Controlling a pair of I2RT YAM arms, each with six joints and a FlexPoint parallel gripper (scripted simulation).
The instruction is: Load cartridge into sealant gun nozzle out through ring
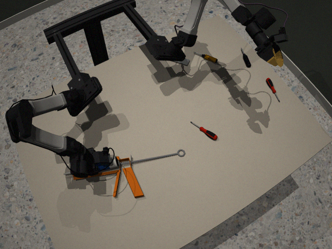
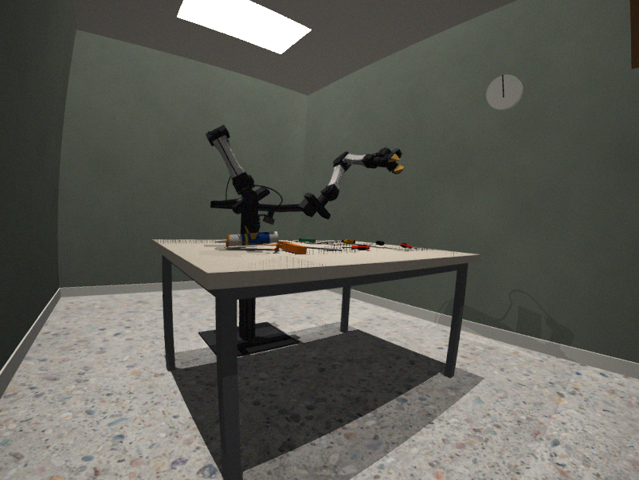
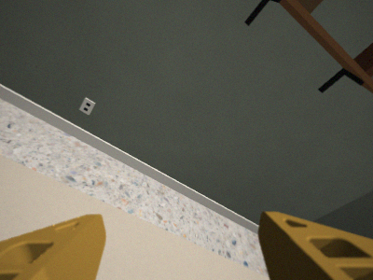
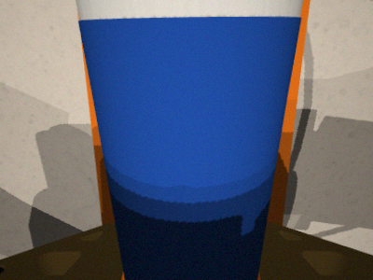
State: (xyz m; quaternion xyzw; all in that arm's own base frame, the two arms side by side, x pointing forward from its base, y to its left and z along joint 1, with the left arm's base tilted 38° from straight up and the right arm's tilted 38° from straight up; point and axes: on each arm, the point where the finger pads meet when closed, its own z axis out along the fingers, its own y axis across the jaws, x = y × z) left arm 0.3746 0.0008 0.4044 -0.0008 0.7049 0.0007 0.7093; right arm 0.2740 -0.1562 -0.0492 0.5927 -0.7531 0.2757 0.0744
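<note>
My right gripper (image 2: 250, 236) (image 4: 190, 234) is shut on the blue-and-white cartridge (image 1: 103, 166) (image 2: 264, 238) (image 4: 186, 103). The cartridge lies lengthwise over the gun's cradle, with orange rails showing on both sides in the right wrist view. Its white rear end is close to the gun's rear frame. The sealant gun (image 1: 133, 182) (image 2: 292, 248) lies on the table. Its plunger rod (image 1: 155, 157) reaches far out behind the handle. The thumb plate (image 1: 131, 159) is behind the handle. My arm hides the front ring in the top view, and the nozzle's position is unclear. My left gripper (image 1: 276, 59) (image 2: 397, 163) (image 3: 182, 223) is open and empty, high up.
A red-black screwdriver (image 1: 208, 133) (image 2: 360, 247) lies beyond the rod's loop (image 1: 181, 153). A yellow screwdriver (image 1: 210, 58), a black one (image 1: 246, 61) and another red one (image 1: 270, 85) lie on the left arm's side. A green-handled tool (image 2: 307, 240) lies behind the gun in the exterior view.
</note>
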